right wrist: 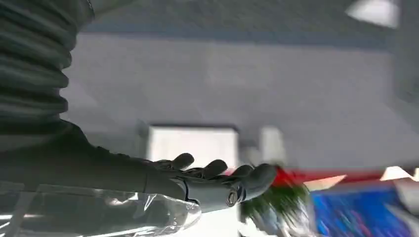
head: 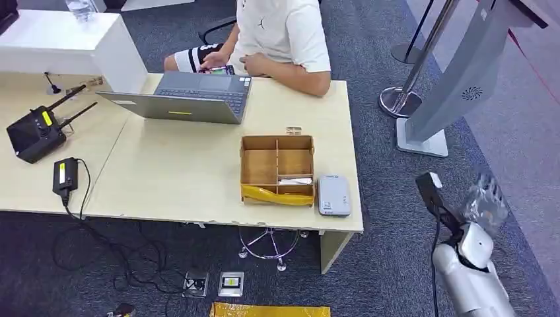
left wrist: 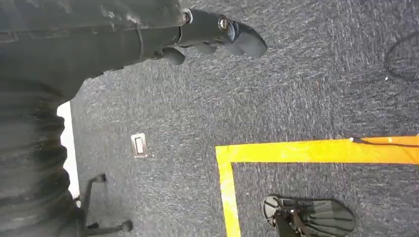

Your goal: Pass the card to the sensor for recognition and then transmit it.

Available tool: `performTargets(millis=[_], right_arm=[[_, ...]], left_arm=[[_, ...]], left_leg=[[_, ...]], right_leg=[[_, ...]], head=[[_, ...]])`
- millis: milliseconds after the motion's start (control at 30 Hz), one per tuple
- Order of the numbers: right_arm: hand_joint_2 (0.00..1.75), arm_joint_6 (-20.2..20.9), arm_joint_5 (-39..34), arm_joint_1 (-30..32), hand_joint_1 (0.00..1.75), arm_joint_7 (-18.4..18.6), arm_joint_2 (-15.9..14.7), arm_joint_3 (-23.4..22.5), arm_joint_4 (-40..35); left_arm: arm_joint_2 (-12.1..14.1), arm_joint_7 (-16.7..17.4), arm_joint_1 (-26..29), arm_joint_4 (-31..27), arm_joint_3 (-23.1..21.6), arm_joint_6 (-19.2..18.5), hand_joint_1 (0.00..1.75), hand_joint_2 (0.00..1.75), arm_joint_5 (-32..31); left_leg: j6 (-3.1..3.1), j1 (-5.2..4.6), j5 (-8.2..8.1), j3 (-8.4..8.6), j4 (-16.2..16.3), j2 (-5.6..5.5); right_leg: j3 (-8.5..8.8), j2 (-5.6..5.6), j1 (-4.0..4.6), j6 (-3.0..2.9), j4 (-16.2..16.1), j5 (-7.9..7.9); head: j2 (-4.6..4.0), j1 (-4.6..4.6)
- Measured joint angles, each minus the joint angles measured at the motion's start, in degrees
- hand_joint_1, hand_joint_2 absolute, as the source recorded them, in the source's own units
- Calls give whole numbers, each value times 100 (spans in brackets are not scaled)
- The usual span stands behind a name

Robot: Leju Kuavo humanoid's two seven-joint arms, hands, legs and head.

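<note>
Down at the head view's right, the right hand (head: 485, 198) is raised beside the desk (head: 185, 172), off its right edge and over the carpet, blurred and wrapped in clear plastic. Its wrist view shows the right hand (right wrist: 207, 182) with fingers stretched out and slightly apart, holding nothing visible. The left hand (left wrist: 217, 34) hangs over the carpet, fingers loosely extended and empty. On the desk, a wooden divided box (head: 277, 170) sits near the front right corner; a white card (head: 295, 180) lies in one of its front compartments, above a yellow strip (head: 277, 195). Just right of the box lies the grey sensor (head: 333, 195). A laptop (head: 191, 98) stands near the back edge, before a seated person (head: 284, 36).
</note>
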Motion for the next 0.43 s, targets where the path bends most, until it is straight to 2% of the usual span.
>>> performTargets(millis=[133,233,267,367,433], right_arm=[[175,383,-1191,575,0,-300,46,-459,961],[175,1137,-1710,902,0,-372,208,-817,1654],[175,1380,-1673,999,0,-378,289,-898,1833],[175,2520,-940,1164,0,-383,527,-905,2280],[175,2594,-445,1247,0,-346,675,-789,2409]], left_arm=[[2,0,6,2,68,-9,0,175,-13],[13,2,5,2,94,-61,0,175,-37],[13,2,4,2,109,-83,0,175,-55],[33,0,-1,0,112,-221,0,175,-201],[41,-26,-2,-2,109,-288,0,175,-275]], left_leg=[[-7,1,-5,-5,-3,-4],[-15,7,-12,-2,-5,5],[-20,9,-15,-2,-5,7],[-27,14,-19,2,-6,16],[-28,13,-18,2,-6,16]], right_leg=[[-1,-1,1,-4,1,-6],[-4,4,6,-8,2,-9],[-3,5,8,-11,2,-11],[-4,14,11,-15,5,-13],[-7,14,11,-18,13,-15]], head=[[0,0],[0,-2],[0,-2],[0,-2],[0,-4]])
